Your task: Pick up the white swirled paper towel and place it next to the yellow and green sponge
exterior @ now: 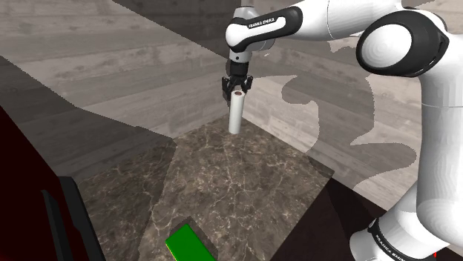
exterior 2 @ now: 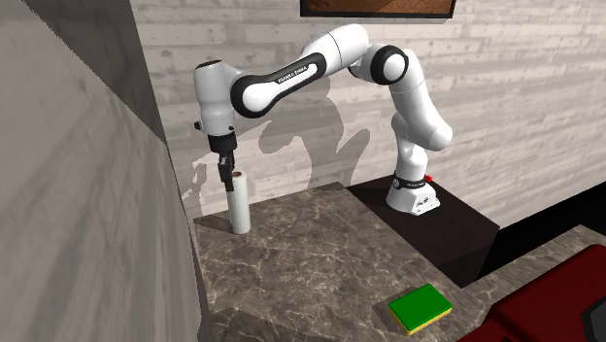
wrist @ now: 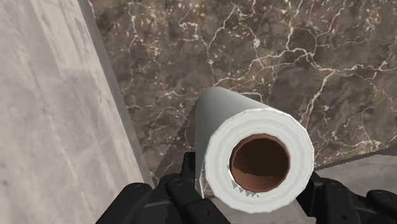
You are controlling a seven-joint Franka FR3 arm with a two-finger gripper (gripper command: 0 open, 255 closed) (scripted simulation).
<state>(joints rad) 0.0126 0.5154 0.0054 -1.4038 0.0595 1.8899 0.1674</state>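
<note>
**Roll [exterior: 236, 113] upright in the jaws**

The jaws are clamping the roll's top end, its long axis running straight down from them at the wall corner of the desk [exterior: 245, 185]. The sponge [exterior 2: 420, 309] is lying well apart, at the opposite end.

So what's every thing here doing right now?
paper towel roll: upright, top clasped, base at the counter's back corner.
sponge: lying flat, green side up, untouched, apart from the roll.
end effector: pointing down, shut on the paper towel roll's top.
</note>
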